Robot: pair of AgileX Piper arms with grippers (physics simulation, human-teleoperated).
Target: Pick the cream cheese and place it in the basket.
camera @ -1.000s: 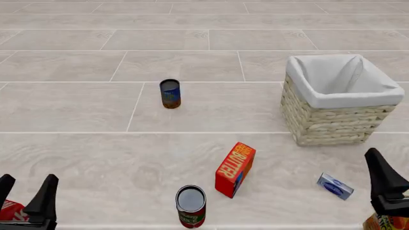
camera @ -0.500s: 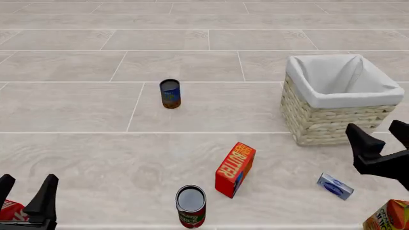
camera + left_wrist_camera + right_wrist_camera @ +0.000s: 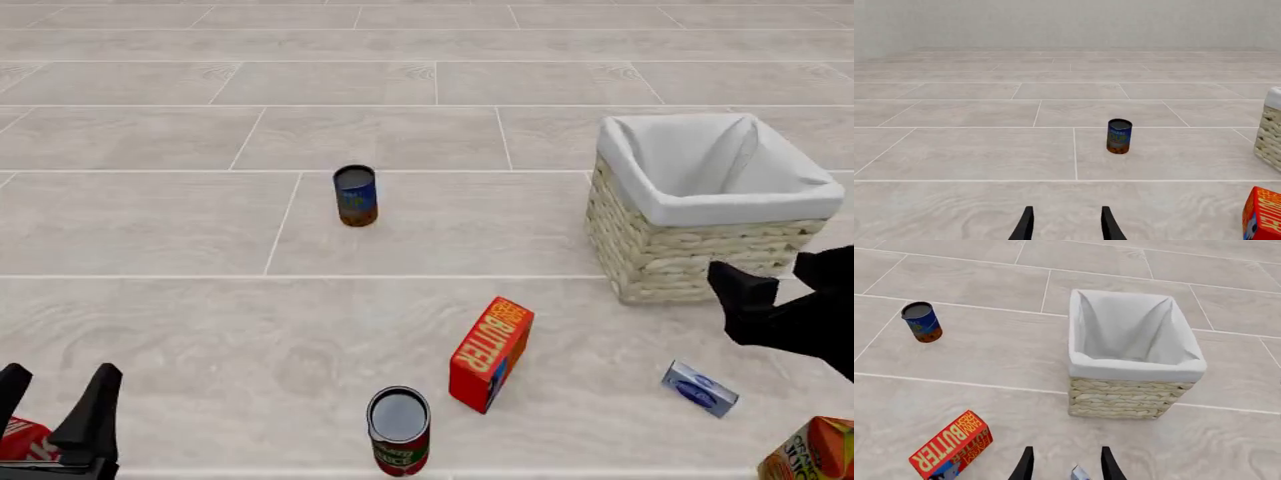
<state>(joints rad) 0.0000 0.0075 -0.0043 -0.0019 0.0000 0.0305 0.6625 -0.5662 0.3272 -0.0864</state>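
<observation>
right gripper [image 3: 781,285] open above cream cheese [image 3: 699,389], beside basket [image 3: 667,262]

Tiled floor [image 3: 160,230]: cans [image 3: 355,195], boxes [image 3: 490,352], basket [image 3: 707,215].

The front view looks forward and down from high behind the arms across the whole surface [image 3: 160,230]. The left wrist view sits low, facing level. The right wrist view looks steeply down; all three share the basket [image 3: 707,255] [image 3: 1131,397] [image 3: 1271,137] and blue can [image 3: 355,196] [image 3: 1119,136] [image 3: 922,322].
</observation>
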